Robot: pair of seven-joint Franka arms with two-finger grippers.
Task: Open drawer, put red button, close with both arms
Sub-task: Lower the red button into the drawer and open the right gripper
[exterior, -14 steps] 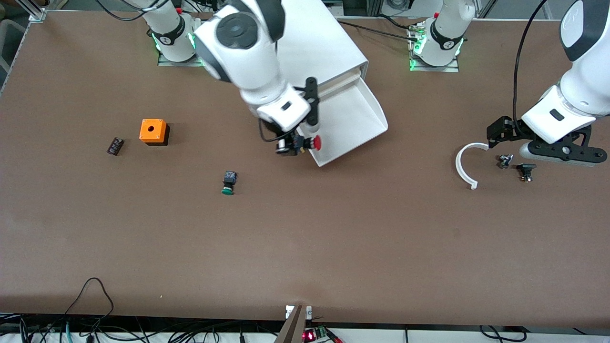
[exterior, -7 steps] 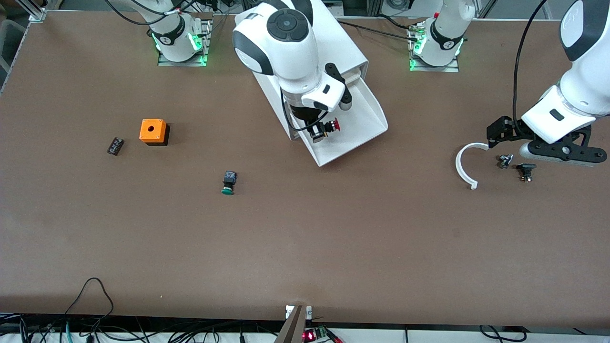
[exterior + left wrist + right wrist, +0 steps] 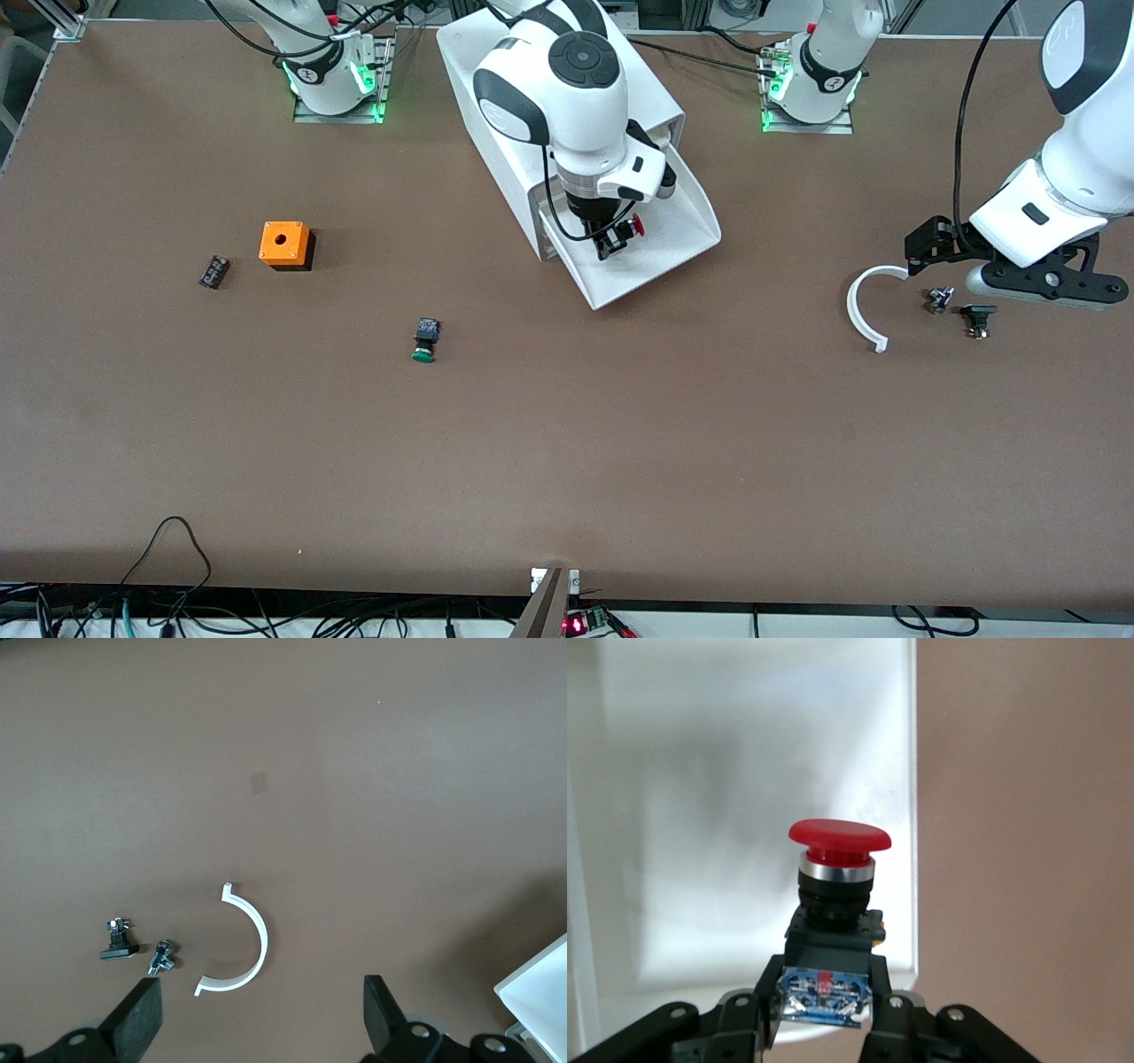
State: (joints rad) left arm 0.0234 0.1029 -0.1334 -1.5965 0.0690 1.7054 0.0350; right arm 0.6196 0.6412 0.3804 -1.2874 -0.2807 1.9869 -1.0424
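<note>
R gripper (image 3: pixel 614 241) holds red button (image 3: pixel 634 228) over open drawer (image 3: pixel 673 232).
Front: drawer pulled out of cabinet (image 3: pixel 532 177); L gripper (image 3: pixel 921 246) waits over table near white arc (image 3: pixel 864 306) at L arm's end. L wrist: fingers (image 3: pixel 137 1019) spread wide, nothing between. R wrist: fingers (image 3: pixel 757 1014) clamp button's black body, red cap over drawer floor.

The drawer (image 3: pixel 660 244) is a shallow, wide white tray pulled well out of the front of the white cabinet (image 3: pixel 567 89), its bare floor open to view. The red button (image 3: pixel 631 229) has a round red mushroom cap, a silver collar and a black blocky body with a blue label at its base. It is clamped by that body in the right gripper (image 3: pixel 611 241), up in the air over the drawer's floor.
</note>
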